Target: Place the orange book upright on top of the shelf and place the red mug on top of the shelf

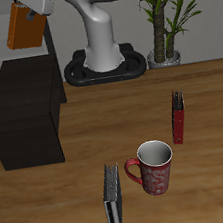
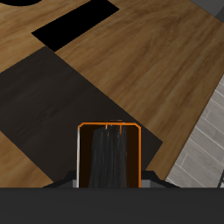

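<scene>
My gripper [image 1: 29, 15] hangs high above the back of the shelf [image 1: 23, 115], shut on the orange book [image 1: 22, 29]. In the wrist view the orange book [image 2: 108, 154] shows edge-on between the fingers, with the shelf's dark flat top [image 2: 61, 101] below it. The shelf is a low black block at the table's side. The red mug [image 1: 154, 168] stands upright on the table near the front edge, its pale inside showing and its handle toward the grey book. Mug and gripper are far apart.
A grey book [image 1: 114, 199] stands upright beside the mug near the front edge. A slim red book [image 1: 178, 117] stands upright farther back. The robot's base [image 1: 104, 46] and a potted plant [image 1: 164, 20] stand at the back.
</scene>
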Controlling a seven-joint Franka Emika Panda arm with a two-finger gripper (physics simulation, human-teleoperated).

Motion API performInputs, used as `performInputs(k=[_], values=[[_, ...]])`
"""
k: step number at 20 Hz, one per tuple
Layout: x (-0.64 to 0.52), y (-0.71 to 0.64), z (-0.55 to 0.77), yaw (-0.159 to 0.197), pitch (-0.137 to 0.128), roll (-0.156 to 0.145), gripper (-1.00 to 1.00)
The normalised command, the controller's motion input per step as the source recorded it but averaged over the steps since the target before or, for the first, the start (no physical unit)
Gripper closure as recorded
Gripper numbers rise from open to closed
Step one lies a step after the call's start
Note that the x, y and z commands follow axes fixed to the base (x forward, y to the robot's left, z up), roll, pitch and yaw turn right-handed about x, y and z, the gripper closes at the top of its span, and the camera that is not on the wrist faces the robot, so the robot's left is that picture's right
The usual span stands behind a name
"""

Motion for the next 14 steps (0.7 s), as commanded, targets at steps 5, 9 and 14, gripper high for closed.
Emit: performInputs(k=[5,9,14], values=[[-0.2,-0.29,-0.07,-0.066,-0.014,-0.021,1.0],[-0.08,-0.06,-0.13,-0.04,0.015,0.035,1.0],[-0.02,-0.06,-0.16,-0.073,-0.012,0.01,-1.0]])
